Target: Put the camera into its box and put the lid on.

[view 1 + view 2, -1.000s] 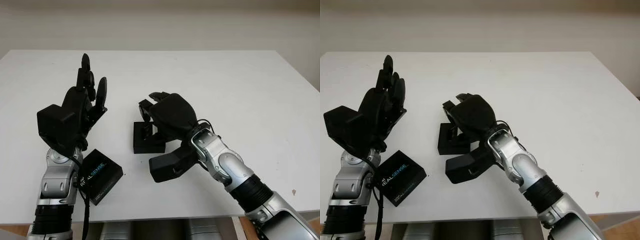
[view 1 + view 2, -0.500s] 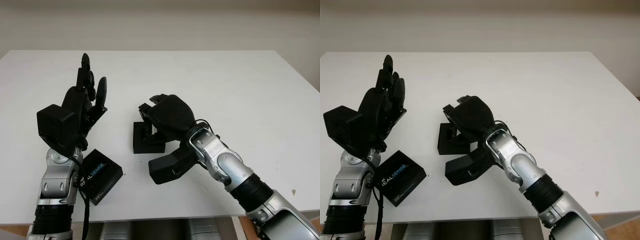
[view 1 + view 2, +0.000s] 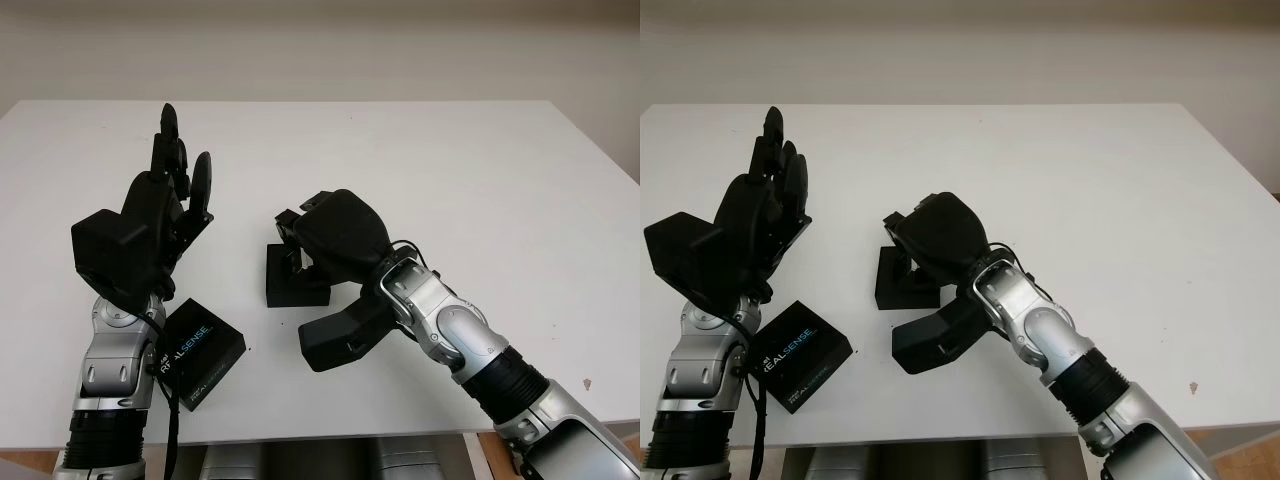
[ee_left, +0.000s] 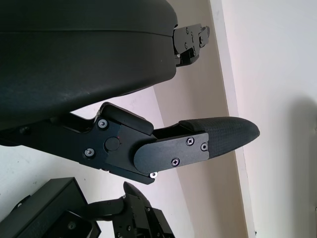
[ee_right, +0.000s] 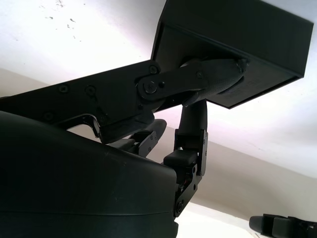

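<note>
A small black box (image 3: 292,284) sits at the middle of the white table (image 3: 480,170). My right hand (image 3: 312,228) is curled over it from the near right. In the right wrist view one finger (image 5: 218,74) reaches into the box's (image 5: 247,34) open top and another reaches behind it. The camera is hidden under the hand. The black lid (image 3: 203,354) printed REALSENSE lies flat at the front left, beside my left forearm. My left hand (image 3: 178,170) is raised above the table's left side, open, holding nothing.
The table's front edge runs just below the lid and my right forearm (image 3: 470,345). The black camera block on my right wrist (image 3: 338,338) hangs close over the table in front of the box.
My right hand has sunk a little and closed further onto the box, its fingers lower over the far rim. The left hand, the lid and the box stay where they were.
</note>
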You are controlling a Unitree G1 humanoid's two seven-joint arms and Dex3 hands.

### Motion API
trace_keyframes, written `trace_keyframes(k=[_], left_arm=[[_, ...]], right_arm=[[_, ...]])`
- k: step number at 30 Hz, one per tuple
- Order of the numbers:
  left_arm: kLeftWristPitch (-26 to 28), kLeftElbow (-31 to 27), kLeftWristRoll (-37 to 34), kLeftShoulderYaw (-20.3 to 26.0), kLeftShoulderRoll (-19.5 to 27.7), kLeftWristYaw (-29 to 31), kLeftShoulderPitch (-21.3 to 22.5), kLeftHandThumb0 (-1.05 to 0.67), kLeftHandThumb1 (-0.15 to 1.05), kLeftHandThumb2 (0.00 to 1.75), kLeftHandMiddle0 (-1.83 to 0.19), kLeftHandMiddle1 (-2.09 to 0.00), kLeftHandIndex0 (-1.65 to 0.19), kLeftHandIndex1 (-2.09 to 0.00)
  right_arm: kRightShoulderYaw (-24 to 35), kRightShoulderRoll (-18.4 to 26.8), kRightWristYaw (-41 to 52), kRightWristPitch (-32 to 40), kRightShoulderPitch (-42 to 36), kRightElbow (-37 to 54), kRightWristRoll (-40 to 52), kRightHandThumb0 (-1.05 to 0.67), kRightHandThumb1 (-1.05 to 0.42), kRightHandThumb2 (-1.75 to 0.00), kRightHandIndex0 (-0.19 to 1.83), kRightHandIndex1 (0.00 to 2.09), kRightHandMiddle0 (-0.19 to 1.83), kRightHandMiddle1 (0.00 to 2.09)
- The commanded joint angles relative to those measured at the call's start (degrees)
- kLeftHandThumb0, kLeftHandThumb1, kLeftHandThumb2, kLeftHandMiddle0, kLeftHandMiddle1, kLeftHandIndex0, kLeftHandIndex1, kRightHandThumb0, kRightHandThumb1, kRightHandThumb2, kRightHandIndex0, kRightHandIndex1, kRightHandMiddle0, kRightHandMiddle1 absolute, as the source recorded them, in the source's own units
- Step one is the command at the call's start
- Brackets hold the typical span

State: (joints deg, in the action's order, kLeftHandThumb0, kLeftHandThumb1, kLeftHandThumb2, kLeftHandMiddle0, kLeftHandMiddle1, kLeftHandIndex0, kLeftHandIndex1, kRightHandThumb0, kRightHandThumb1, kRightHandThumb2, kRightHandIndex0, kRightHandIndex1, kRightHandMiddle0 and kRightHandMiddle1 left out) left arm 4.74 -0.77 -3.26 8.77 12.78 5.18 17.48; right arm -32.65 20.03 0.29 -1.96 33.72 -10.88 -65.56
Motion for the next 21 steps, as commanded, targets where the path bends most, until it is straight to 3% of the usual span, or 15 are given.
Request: trace_keyframes(k=[1, 4, 7, 10, 21], left_arm=[[-0.15, -1.05, 0.01, 0.07, 0.27, 0.03, 0.02, -0.79, 1.05, 0.63, 0.19, 0.0, 0.19, 0.0], [0.03, -1.17, -0.17, 0.13, 0.31, 0.17, -0.07, -0.78, 1.05, 0.63, 0.19, 0.0, 0.19, 0.0], [0.4, -1.32, -0.1, 0.15, 0.32, 0.04, -0.07, -0.78, 1.05, 0.64, 0.19, 0.0, 0.19, 0.0], [0.19, -1.16, -0.03, 0.13, 0.56, 0.3, 0.01, -0.79, 1.05, 0.64, 0.19, 0.0, 0.19, 0.0], [-0.03, -0.81, -0.18, 0.36, 0.9, 0.81, 0.22, -0.81, 1.05, 0.63, 0.19, 0.0, 0.19, 0.0]], right_arm=[[0.55, 0.11, -0.83, -1.01, 0.37, -0.88, 1.42, -0.47, -0.93, -0.06, 0.6, 0.25, 0.54, 1.3], [1.1, 0.42, -1.78, -2.27, 0.6, -1.31, 3.08, -0.46, -0.93, -0.05, 0.58, 0.32, 0.53, 1.35], [1.64, 0.73, -3.14, -3.5, 0.83, -1.67, 4.24, -0.46, -0.92, -0.05, 0.39, 0.73, 0.52, 1.41], [2.05, 1.02, -4.92, -4.51, 1.14, -2.11, 4.62, -0.46, -0.93, -0.06, 0.3, 0.94, 0.51, 1.46], [5.15, 2.45, -5.89, -6.68, 2.0, 0.68, 6.92, -0.45, -0.93, -0.06, 0.29, 1.0, 0.52, 1.45]])
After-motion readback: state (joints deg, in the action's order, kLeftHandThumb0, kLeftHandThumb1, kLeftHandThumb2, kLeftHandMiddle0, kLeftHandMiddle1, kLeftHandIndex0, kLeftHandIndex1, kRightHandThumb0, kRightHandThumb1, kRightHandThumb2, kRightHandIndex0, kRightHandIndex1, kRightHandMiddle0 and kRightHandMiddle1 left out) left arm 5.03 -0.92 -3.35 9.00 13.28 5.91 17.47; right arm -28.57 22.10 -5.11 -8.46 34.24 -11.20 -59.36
